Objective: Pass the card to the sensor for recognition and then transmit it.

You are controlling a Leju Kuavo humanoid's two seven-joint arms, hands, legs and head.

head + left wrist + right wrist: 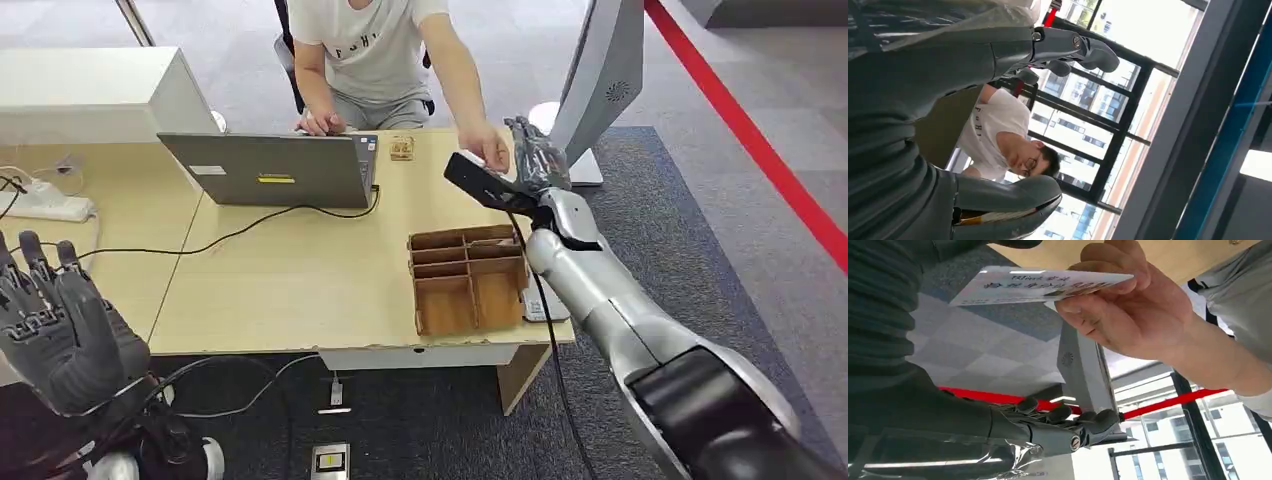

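Light wooden table [300, 280]: open grey laptop [270, 170] near far edge, wooden divided tray [467, 278] at right front, small wooden block [402, 148] beside laptop, white power strip [45, 203] far left, black cable [220, 238] trailing across.

Even, bright daylight over the worktop [300, 270]; soft shadows only. In both wrist views the windows [1128, 30] are blown out to white, leaving each near robot hand [1058, 427] dark, backlit and slightly soft. The card [1038, 285] shows glare along its face.
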